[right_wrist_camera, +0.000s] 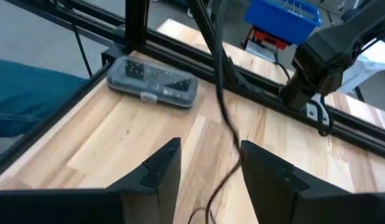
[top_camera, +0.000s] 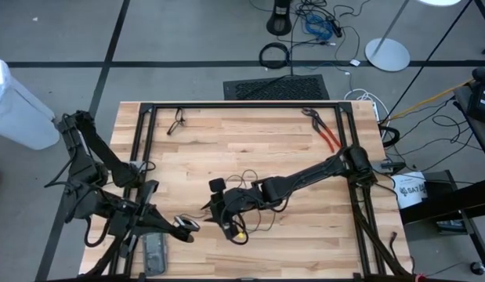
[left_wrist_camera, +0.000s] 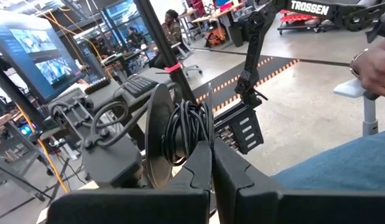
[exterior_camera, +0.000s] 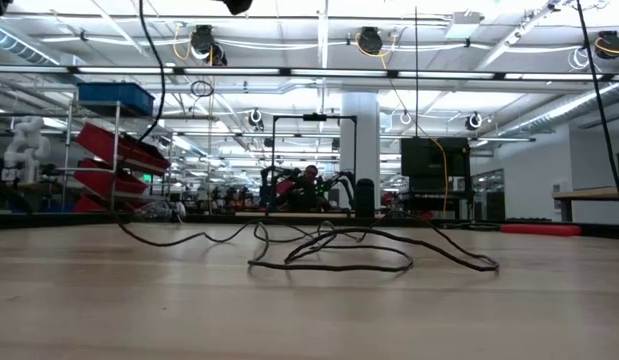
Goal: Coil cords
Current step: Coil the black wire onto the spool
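Lying loose mid-tabletop (top_camera: 305, 149), the thin black cord (top_camera: 254, 182) sprawls in slack loops just by the right tool (top_camera: 230, 227), fingers spread, nothing pinched; cord strand runs between them in the right wrist view. Right arm stretches low from the right edge toward centre. Left tool (top_camera: 182, 227) pressed together, parked at the near left corner. Around: red-handled pliers (top_camera: 324, 131) far right, grey case (top_camera: 154, 252) near left edge, small black clip (top_camera: 177, 121) far left.

Thin black flexible cord (exterior_camera: 329, 255), sprawled in loose irregular loops, flat on the wooden tabletop (top_camera: 195, 149) near centre.
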`<state>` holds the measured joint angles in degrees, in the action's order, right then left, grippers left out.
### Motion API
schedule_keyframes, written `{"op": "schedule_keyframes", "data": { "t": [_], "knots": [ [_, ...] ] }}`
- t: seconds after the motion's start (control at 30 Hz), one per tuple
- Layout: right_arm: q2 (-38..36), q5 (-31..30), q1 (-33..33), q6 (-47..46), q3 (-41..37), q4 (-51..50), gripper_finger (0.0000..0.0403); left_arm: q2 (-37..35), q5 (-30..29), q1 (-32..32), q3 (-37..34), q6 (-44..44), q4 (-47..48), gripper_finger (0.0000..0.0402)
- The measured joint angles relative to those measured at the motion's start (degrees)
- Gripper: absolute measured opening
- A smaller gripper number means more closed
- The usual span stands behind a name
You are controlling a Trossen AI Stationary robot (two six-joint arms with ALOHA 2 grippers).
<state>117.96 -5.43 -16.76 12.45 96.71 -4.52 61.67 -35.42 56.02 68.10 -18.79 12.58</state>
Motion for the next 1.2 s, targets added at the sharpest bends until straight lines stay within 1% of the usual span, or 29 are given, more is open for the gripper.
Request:
{"op": "schedule_keyframes", "data": {
  "t": [0.4,0.63,0.77,0.8,0.87,0.97,1.03,1.1,1.2],
  "knots": [
    [-0.21,1.11,0.05,-0.5,0.0,-0.34,0.0074,0.0,0.01,0.01,0.0,0.04,0.02,0.0002],
    [-0.21,1.11,0.1,-0.45,0.11,-0.42,0.0008,0.0,0.01,0.01,0.0,0.04,0.02,0.0002],
    [-0.23,1.14,0.08,-0.44,0.17,-1.79,0.0003,0.02,0.01,-0.02,0.0,0.04,0.06,0.0002],
    [-0.23,1.31,0.02,-0.61,0.52,-3.54,0.0002,0.01,0.01,-0.02,0.0,0.08,0.22,0.0002],
    [-0.27,1.33,-0.39,-1.69,2.66,-10.31,0.0002,0.0,0.01,-0.02,0.0,0.42,0.81,0.0002],
    [-0.54,1.25,-1.81,-4.15,8.18,-22.76,0.0001,0.0,-0.01,-0.02,0.0,1.38,2.65,0.0002],
    [-0.64,1.24,-3.4,-6.48,11.99,-29.22,0.0001,0.02,-0.49,0.0,0.0,1.9,4.12,0.0002],
    [-0.64,1.09,-5.17,-8.16,15.06,-33.11,0.0001,0.01,-3.26,0.01,0.0,2.03,5.34,0.0002],
    [-0.64,0.34,-8.31,-8.01,18.45,-34.57,0.0001,0.0,-5.8,-0.27,0.0,3.83,7.15,0.0002]
  ]
}}
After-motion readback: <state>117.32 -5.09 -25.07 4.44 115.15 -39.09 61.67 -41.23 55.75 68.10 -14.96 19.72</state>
